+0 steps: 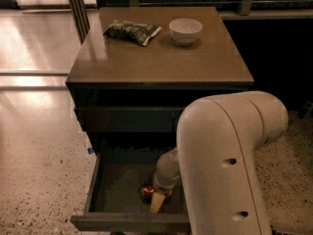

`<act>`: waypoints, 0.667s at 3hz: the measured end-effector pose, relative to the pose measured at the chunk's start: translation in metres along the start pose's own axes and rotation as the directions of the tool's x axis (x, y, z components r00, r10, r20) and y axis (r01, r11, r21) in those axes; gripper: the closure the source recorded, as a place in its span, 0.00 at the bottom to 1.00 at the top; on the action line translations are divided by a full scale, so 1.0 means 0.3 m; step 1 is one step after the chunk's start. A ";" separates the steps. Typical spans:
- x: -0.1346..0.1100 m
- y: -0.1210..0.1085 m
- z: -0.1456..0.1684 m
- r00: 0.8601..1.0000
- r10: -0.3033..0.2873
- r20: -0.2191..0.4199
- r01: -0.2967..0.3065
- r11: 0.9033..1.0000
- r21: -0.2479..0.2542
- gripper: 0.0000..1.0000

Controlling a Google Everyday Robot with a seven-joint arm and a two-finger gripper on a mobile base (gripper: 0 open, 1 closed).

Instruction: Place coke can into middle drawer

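Observation:
The middle drawer is pulled open below the cabinet, dark grey with an olive-brown floor. The coke can lies low inside it near the front, only a small red part showing. My gripper reaches down into the drawer right at the can, with one pale finger in front of it. My large white arm covers the drawer's right half and hides most of the can.
On the cabinet top lie a green snack bag at the back left and a small white bowl at the back right. A closed dark drawer front sits above the open drawer. Speckled floor lies to the left.

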State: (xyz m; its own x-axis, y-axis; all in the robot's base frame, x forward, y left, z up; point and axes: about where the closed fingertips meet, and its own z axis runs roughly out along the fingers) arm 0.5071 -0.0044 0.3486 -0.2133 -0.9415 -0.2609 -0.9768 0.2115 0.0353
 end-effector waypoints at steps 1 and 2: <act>0.004 -0.007 -0.012 1.000 0.003 -0.001 -0.003 1.000 0.009 0.00; 0.037 -0.059 -0.098 1.000 0.023 -0.004 -0.023 0.997 0.073 0.00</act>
State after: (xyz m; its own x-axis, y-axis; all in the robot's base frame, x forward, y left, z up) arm 0.5214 -0.0262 0.3734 -0.2362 -0.9373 -0.2562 -0.9673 0.2518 -0.0296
